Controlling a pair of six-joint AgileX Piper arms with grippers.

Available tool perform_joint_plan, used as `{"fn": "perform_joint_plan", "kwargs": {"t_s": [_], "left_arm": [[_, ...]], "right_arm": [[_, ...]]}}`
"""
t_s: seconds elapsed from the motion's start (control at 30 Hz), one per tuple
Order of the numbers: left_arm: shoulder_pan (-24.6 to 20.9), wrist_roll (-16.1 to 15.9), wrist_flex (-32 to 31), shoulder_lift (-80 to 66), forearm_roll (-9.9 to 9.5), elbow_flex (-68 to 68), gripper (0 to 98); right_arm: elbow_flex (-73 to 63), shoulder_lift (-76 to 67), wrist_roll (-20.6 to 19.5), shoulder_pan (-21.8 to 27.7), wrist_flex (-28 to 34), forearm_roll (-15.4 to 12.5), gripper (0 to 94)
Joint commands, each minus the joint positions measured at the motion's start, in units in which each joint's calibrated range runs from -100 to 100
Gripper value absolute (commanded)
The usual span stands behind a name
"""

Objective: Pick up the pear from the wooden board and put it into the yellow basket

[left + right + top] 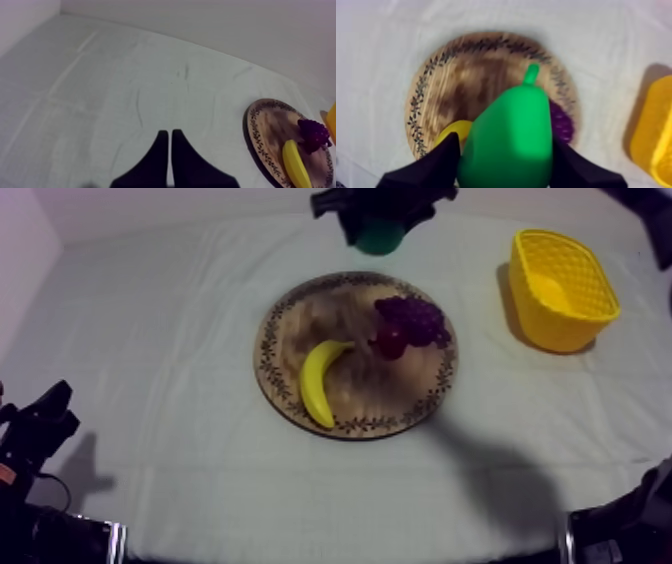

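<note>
Right wrist view has the pear (511,135) clamped between the two black fingers of the right gripper (505,146), stalk pointing away, with the board (436,95) beneath it. From above, pear and gripper hang by the board's far rim, off the wood, left of the basket (575,333). On the board lie the banana (317,380) on the near left, the grapes (410,316) on the far right, and the small red fruit (390,343) tucked against the grapes. The basket stands on the cloth (180,308) at the far right, well apart from the board. The left gripper (169,137) sits low at the near left, its fingers pressed together on nothing.
</note>
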Motion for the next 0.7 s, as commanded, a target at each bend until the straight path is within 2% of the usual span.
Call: {"fn": "perform_joint_plan", "kwargs": {"t_s": [0.0,0.4,0.67], "left_arm": [[0.01,-0.01,0.02,0.02,0.01,-0.02,0.1],[0.01,-0.01,0.02,0.02,0.01,-0.02,0.1],[0.01,-0.01,0.02,0.02,0.01,-0.02,0.1]], "right_arm": [[0.71,-4.78,0.54,1.81,-0.35,0.14,37.4],[4.43,-10.66,4.28,15.80,-1.99,0.18,37.8],[8.90,-8.46,5.56,24.13,-6.91,0.89,38.4]]}}
